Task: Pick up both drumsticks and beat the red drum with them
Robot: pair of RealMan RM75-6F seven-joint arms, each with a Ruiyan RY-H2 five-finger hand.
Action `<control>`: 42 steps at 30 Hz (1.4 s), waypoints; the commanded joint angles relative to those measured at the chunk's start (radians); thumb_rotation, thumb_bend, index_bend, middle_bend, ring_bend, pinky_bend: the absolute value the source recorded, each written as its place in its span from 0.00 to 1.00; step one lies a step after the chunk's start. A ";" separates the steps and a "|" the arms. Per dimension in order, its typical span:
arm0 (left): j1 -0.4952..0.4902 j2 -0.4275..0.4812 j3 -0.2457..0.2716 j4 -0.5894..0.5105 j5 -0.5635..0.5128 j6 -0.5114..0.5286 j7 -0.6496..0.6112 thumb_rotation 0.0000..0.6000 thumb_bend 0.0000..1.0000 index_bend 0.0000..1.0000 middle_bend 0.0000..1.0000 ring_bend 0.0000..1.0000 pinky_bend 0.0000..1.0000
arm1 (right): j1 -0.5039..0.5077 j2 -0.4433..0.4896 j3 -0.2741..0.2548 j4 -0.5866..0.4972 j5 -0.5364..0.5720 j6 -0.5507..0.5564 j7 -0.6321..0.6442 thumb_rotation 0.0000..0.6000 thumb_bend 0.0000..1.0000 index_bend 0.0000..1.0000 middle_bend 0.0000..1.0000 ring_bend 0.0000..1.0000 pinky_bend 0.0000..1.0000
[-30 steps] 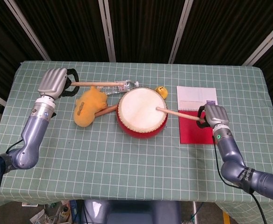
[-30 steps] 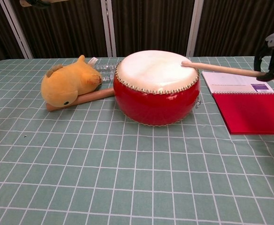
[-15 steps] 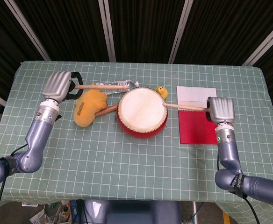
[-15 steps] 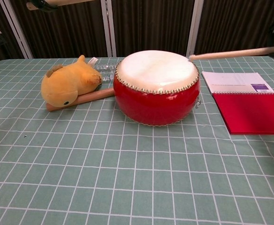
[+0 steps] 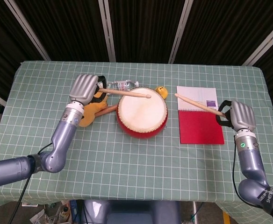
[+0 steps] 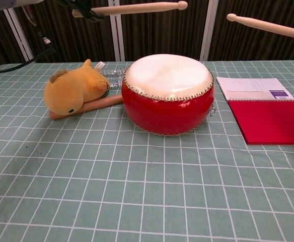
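The red drum [image 5: 142, 112] [image 6: 168, 95] with a white skin stands mid-table. My left hand [image 5: 83, 87] grips a wooden drumstick [image 5: 126, 93] [image 6: 137, 8] held level above the drum, its tip over the drum's far edge. My right hand [image 5: 240, 116] grips the other drumstick [image 5: 199, 105] [image 6: 268, 26], raised above the notebook with its tip pointing toward the drum, short of its right rim. In the chest view only a dark part of the left hand [image 6: 84, 10] shows; the right hand is out of frame there.
A yellow plush toy [image 5: 90, 108] [image 6: 74, 91] lies left of the drum on a wooden stick [image 6: 94, 105]. A plastic bottle [image 5: 120, 86] lies behind. A red and white notebook [image 5: 199, 115] [image 6: 265, 108] is to the right. A small yellow toy [image 5: 161, 91] sits behind the drum.
My left hand swept right, bringing its drumstick over the drum. My right hand lifted its stick off the drumhead and pulled back to the right.
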 commanded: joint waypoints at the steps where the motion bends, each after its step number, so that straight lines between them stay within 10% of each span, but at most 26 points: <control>1: -0.070 -0.084 0.016 0.087 -0.054 -0.018 0.075 1.00 0.60 0.76 1.00 1.00 1.00 | -0.014 0.013 0.003 0.011 -0.010 -0.020 0.020 1.00 0.75 0.96 1.00 1.00 1.00; 6: -0.158 -0.183 0.110 0.239 -0.204 -0.079 0.286 1.00 0.61 0.77 1.00 1.00 1.00 | -0.032 0.021 0.007 0.041 -0.020 -0.048 0.051 1.00 0.75 0.96 1.00 1.00 1.00; 10: -0.271 -0.178 0.209 0.265 -0.550 -0.091 0.651 1.00 0.61 0.77 1.00 1.00 1.00 | -0.046 0.025 0.007 0.053 -0.027 -0.060 0.066 1.00 0.75 0.96 1.00 1.00 1.00; 13: -0.308 -0.162 0.183 0.265 -0.665 -0.080 0.714 1.00 0.61 0.77 1.00 1.00 1.00 | -0.054 0.026 0.007 0.057 -0.031 -0.062 0.072 1.00 0.75 0.96 1.00 1.00 1.00; 26: -0.112 -0.119 0.049 0.198 -0.025 0.102 0.108 1.00 0.60 0.77 1.00 1.00 1.00 | -0.059 -0.010 0.015 0.037 -0.071 0.017 0.021 1.00 0.75 0.97 1.00 1.00 1.00; 42: 0.027 0.097 0.004 0.037 0.036 0.084 -0.026 1.00 0.60 0.77 1.00 1.00 1.00 | 0.047 -0.012 0.074 0.029 -0.105 -0.067 -0.057 1.00 0.75 0.97 1.00 1.00 1.00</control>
